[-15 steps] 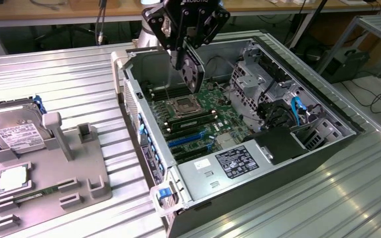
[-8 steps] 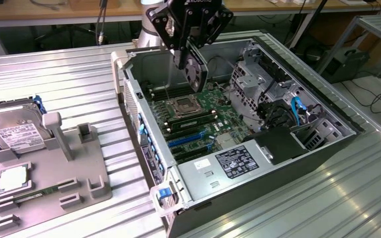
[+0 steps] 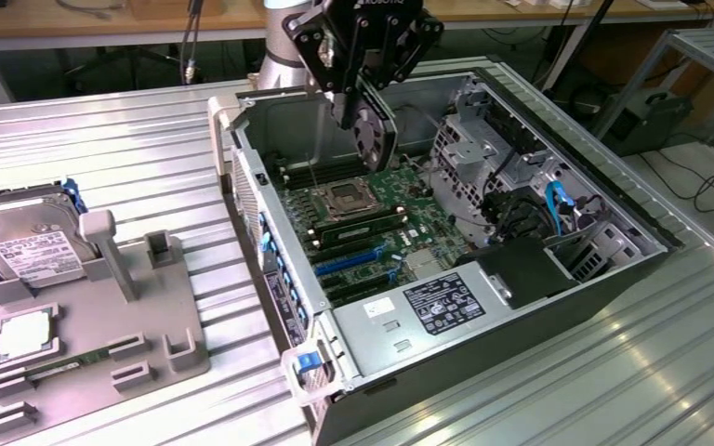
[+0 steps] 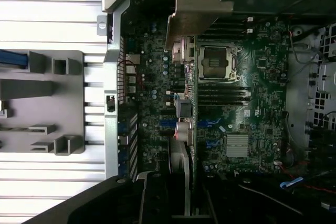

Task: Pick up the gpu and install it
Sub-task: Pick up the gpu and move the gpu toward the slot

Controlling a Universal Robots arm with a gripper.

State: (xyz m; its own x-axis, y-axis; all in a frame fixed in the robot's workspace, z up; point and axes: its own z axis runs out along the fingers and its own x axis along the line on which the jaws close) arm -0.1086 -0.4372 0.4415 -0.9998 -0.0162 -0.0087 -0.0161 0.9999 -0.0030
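Observation:
The gpu [image 3: 376, 139] hangs upright above the open computer case [image 3: 239, 177], its round fan face towards the exterior camera. My gripper [image 3: 357, 98] is shut on the card's upper edge. The card hovers over the motherboard [image 3: 389, 228], just above the CPU socket [image 3: 338, 197] and clear of the blue expansion slots [image 3: 354, 262]. In the wrist view the gpu [image 4: 195, 14] appears edge-on, silver end bracket near the case's rear wall, and my gripper [image 4: 182, 184] clamps the thin board.
A grey holder fixture [image 3: 97, 344] on the exterior view's left carries a hard drive [image 3: 22, 246], a CPU [image 3: 22, 334] and a memory stick [image 3: 66, 367]. Inside the case are a power supply [image 3: 444, 311], drive cages [image 3: 494, 149] and blue cables [image 3: 556, 209].

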